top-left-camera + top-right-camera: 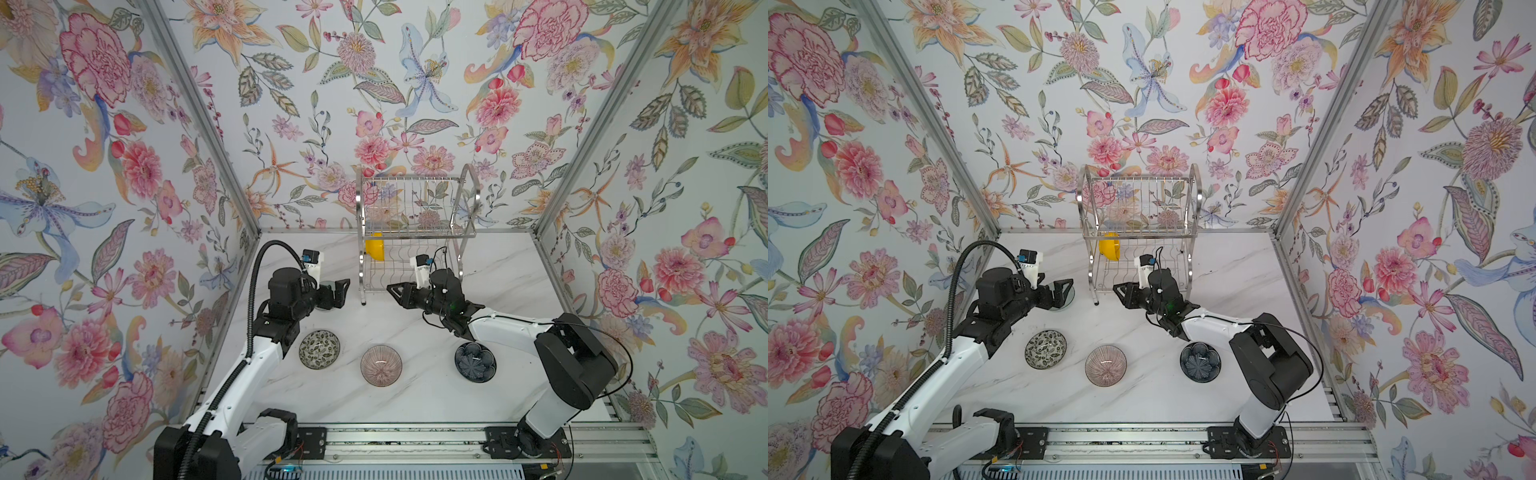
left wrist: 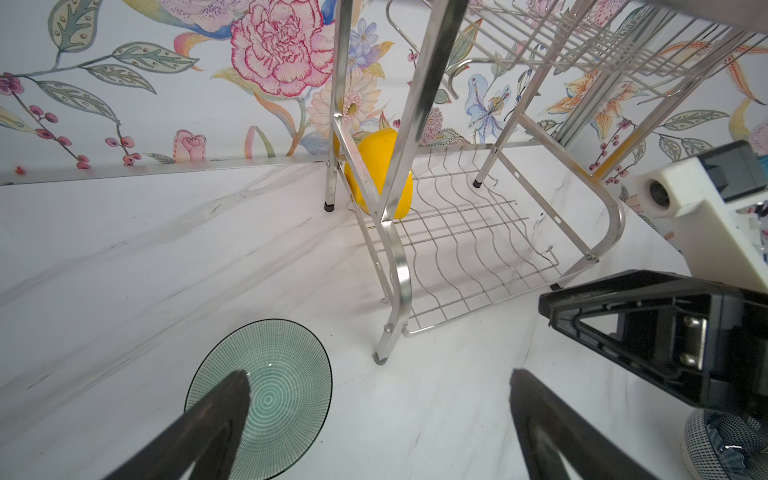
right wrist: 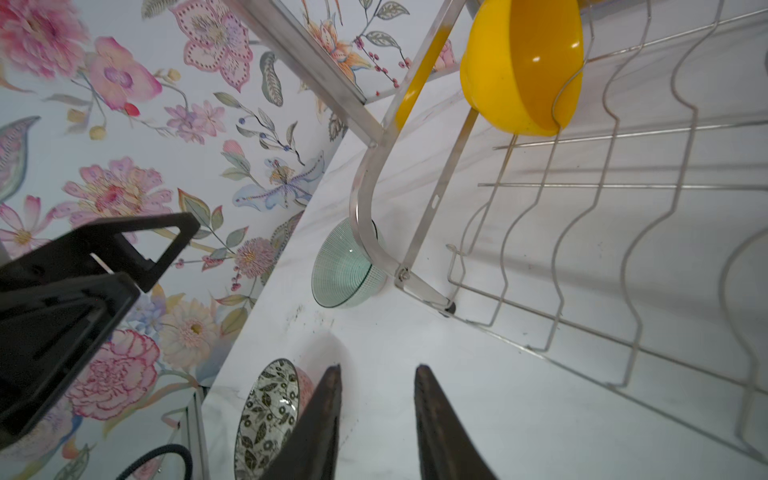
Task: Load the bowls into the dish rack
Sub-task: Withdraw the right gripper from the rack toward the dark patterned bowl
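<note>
In both top views the dish rack (image 1: 415, 227) stands at the back of the marble table (image 1: 415, 399), w/ the yellow bowl (image 1: 375, 247) on edge at the left end of its lower tier. Nr the front, 3 bowls sit upright in a row, apart from each other: speckled bowl (image 1: 319, 349), pink bowl (image 1: 381, 365), navy bowl (image 1: 475, 362). The left gripper (image 1: 338, 293) hovers over the pale green bowl (image 1: 325, 285), just left of the rack's front leg. The right gripper (image 1: 394, 292) points left across the rack's front, above the table. Left wrist view: the left gripper's jaws are spread wide and released. One finger (image 2: 224, 411) is over the green bowl, the other over bare marble. The bowl lies flat, nr the rack leg but not touching. The yellow bowl shows behind the rack's tubes on the lower wire shelf. Right wrist view: the right gripper's jaws stand a little apart w/ only marble btw them, grasping nothing. The yellow bowl sits on edge in the wavy wire slots. The green bowl is just past the corner leg, and the speckled bowl is partly hidden by a finger.
</note>
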